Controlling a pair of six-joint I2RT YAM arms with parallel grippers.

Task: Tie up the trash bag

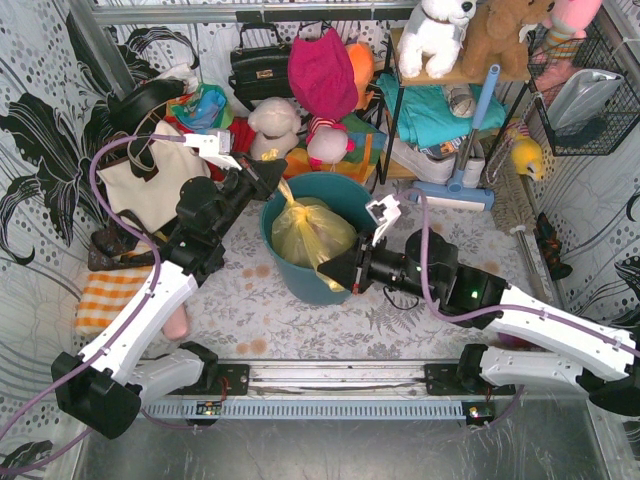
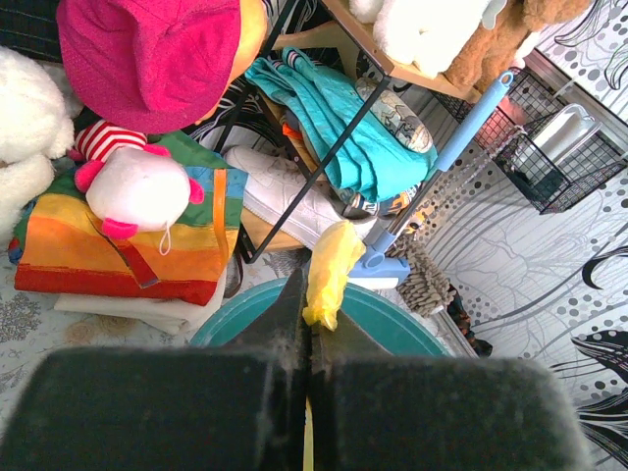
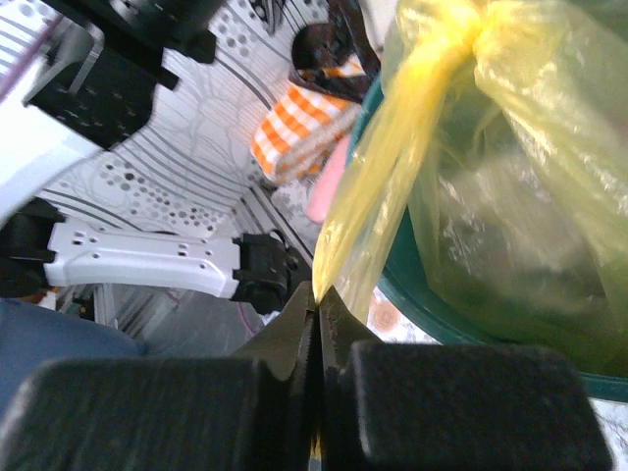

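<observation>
left gripper [image 1: 281, 181] pinched shut on one ear of the trash bag [image 1: 312, 235], which sits in the teal bin [image 1: 345, 185], right gripper [image 1: 326, 272] clamped on the other ear: I'd pull both apart evenly and gently so the film doesn't tear, can't tell if the bunched neck is a real knot.

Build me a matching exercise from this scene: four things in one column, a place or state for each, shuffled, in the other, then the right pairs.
1. trash bag
2. left gripper
3. right gripper
4. white plush dog

A. shut on a bag strip, near rim of the teal bin
B. on the shelf, back right
C. inside the bin
D. shut on a bag strip, far rim of the bin

Pairs: 1-C, 2-D, 3-A, 4-B
</observation>
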